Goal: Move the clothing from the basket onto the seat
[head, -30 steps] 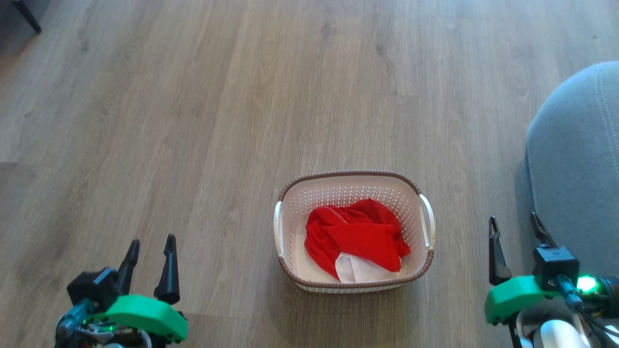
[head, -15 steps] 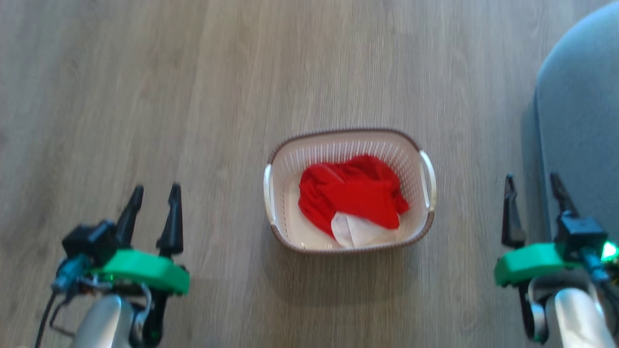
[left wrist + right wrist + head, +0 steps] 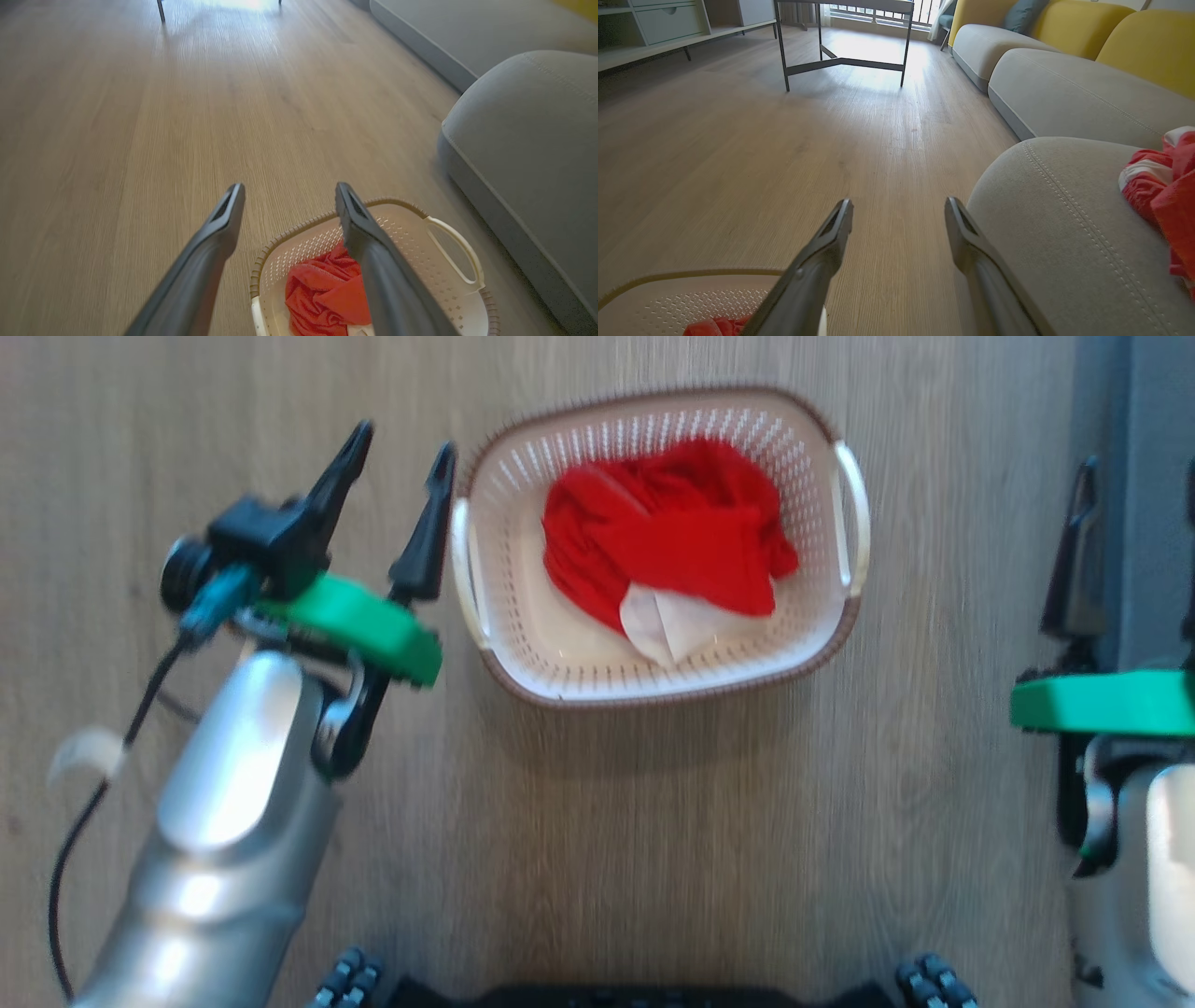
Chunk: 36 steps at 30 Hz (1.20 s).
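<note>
The wooden floor (image 3: 653, 821) took up most of the scene. The grey seat (image 3: 528, 140) stood at its right side, with a rounded edge and a line of pale stitching. Another red and white garment (image 3: 1164, 186) lay on top of the seat, towards its right.

The cream basket (image 3: 523, 616) sat on the floor left of the seat and a little apart from it. The clothing (image 3: 667, 537) lay bunched in the middle of it, a red heap with a white panel showing at its near edge. The heap sat below the rim and against the perforated far and right walls.

The left end effector (image 3: 401, 441) was spread and empty, just left of the basket. Its right finger stood close by the left handle. How high it hung above the rim could not be told. The right end effector (image 3: 899, 203) was also spread and empty, between the basket and the seat edge.

The cloth looked thin, light and limp, so it would probably sag and trail when lifted and might catch on the rim. It seemed neither slippery nor fragile. The raised red folds at the top of the heap looked the best place to pinch. A deep bite there would likely gather several layers, and a shallow one might lift only a single flap.
</note>
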Motion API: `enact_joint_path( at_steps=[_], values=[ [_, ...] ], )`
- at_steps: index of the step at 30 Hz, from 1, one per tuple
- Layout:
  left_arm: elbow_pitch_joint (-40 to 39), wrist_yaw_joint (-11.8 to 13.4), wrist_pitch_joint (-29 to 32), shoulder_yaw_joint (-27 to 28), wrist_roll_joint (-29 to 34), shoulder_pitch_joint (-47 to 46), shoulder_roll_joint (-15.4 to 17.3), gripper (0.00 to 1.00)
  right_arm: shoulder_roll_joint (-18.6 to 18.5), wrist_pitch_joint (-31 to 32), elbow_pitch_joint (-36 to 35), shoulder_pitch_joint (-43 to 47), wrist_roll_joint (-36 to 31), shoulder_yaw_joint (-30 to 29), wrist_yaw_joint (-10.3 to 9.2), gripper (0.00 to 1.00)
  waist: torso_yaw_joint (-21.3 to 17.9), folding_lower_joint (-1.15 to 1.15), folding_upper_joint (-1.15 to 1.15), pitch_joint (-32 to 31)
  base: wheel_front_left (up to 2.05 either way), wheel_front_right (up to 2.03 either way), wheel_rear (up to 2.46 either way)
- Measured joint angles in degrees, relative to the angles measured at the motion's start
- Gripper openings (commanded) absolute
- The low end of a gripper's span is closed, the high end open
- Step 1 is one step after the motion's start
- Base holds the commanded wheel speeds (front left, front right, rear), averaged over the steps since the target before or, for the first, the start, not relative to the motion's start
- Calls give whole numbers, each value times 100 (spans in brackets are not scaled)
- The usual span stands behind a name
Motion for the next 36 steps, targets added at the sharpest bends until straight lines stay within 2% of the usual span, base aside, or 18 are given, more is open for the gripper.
enact_joint_path(
  at_steps=[8,16,24,36],
  values=[
    [1089,-3,199,-740,148,-1307,-92,100,-1,-9,-850,-309,119,33,0,100,-323,0,0,979,0,0,0],
    [1711,-9,405,-1536,289,-2346,-307,100,-2,-42,-1240,-334,256,38,0,100,-670,-1,0,1457,0,0,0],
    [2382,-45,689,-1911,276,-2784,-334,100,-1,-43,-1382,-334,482,188,0,100,-982,-3,0,1669,0,0,0],
    [3036,-45,1203,-2521,-449,-3342,-197,100,-1,-43,-1626,-288,603,324,0,100,-1210,-2,0,2277,0,0,0]
  ],
)
